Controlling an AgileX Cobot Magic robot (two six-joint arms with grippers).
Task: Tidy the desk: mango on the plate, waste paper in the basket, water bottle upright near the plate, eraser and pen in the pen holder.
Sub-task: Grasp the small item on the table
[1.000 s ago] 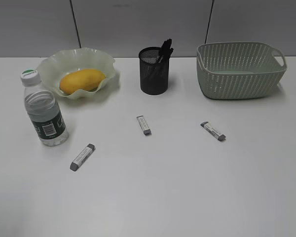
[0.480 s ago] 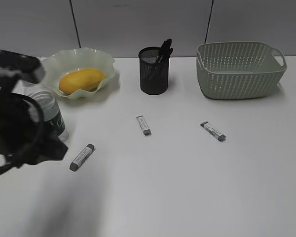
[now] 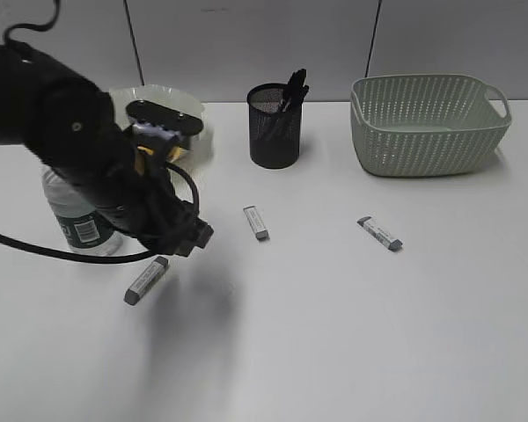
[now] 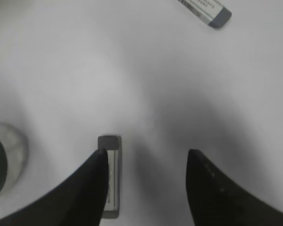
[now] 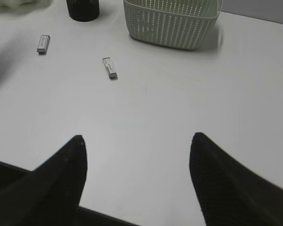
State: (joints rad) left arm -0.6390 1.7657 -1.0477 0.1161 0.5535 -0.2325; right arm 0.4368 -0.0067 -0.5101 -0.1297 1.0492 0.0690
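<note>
White desk [image 3: 352, 334] fills the exterior view beneath grey wall panels. At far left the water bottle [image 3: 77, 220] stands upright, mostly behind the black left arm, with the wavy-rimmed plate [image 3: 123, 95] just behind it at upper left; the yellow mango on the plate shows in part past the arm. The left pincer [image 3: 187, 236] hangs low over the desk left of centre, its fingers spread apart. Just below it lies the nearest eraser [image 3: 147, 280], long axis running lower left to upper right. In the left wrist view this eraser [image 4: 109, 175] runs straight up the frame, its left side partly hidden by the left fingertip [image 4: 92, 183], its near end in the gap between the fingers. A second eraser [image 3: 256, 221] lies at centre, pointing up the frame with a slight leftward lean. Behind it stands the pen holder [image 3: 275, 126] with dark pens sticking out. A third eraser [image 3: 380, 233] lies right of centre, angled upper left to lower right. The basket [image 3: 429, 123] sits at upper right, near the desk's back edge. Open desk spreads across the lower frame and the right side. The right pincer [image 5: 137, 179], fingers wide apart, hovers over bare desk in its own view.
</note>
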